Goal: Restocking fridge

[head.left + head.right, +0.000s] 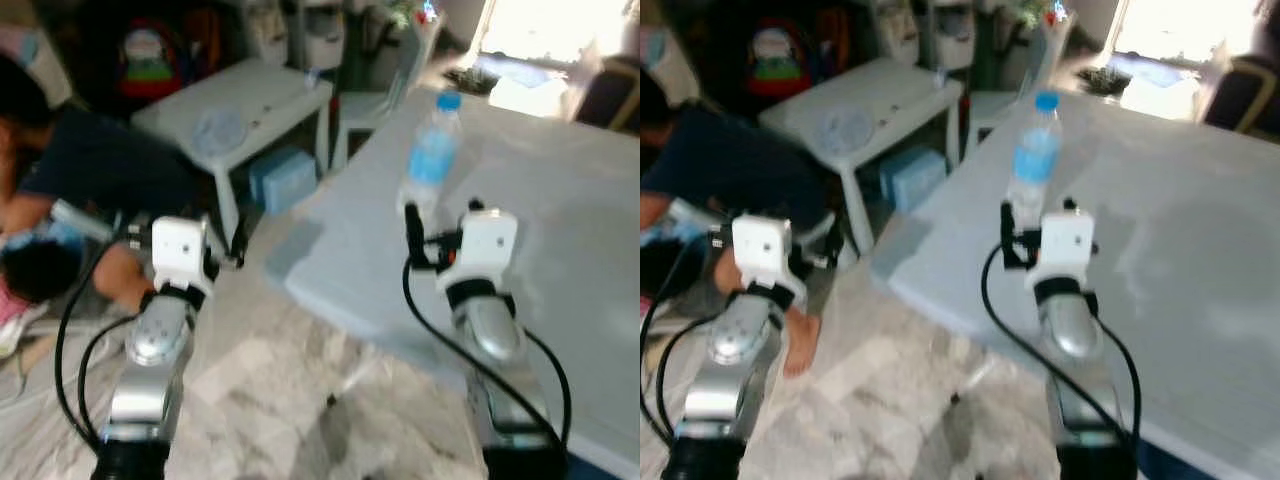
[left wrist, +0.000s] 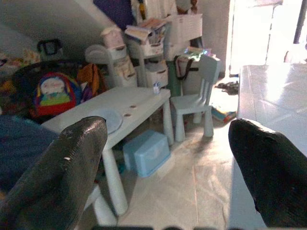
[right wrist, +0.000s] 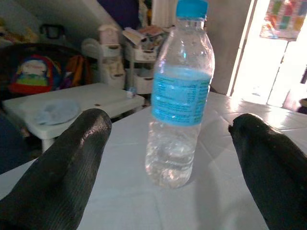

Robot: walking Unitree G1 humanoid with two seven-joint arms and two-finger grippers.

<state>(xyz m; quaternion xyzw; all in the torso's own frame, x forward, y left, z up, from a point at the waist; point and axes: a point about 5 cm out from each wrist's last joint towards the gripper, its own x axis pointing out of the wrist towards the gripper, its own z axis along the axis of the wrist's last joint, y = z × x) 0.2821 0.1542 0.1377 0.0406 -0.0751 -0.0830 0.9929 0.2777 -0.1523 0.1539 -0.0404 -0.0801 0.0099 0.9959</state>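
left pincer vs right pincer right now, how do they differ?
The right pincer is over the big table with the water bottle standing upright ahead of its fingers, untouched; the left pincer is off the table edge, over the floor, with nothing between its fingers. It faces the small white table instead. Both are open and held at similar height.
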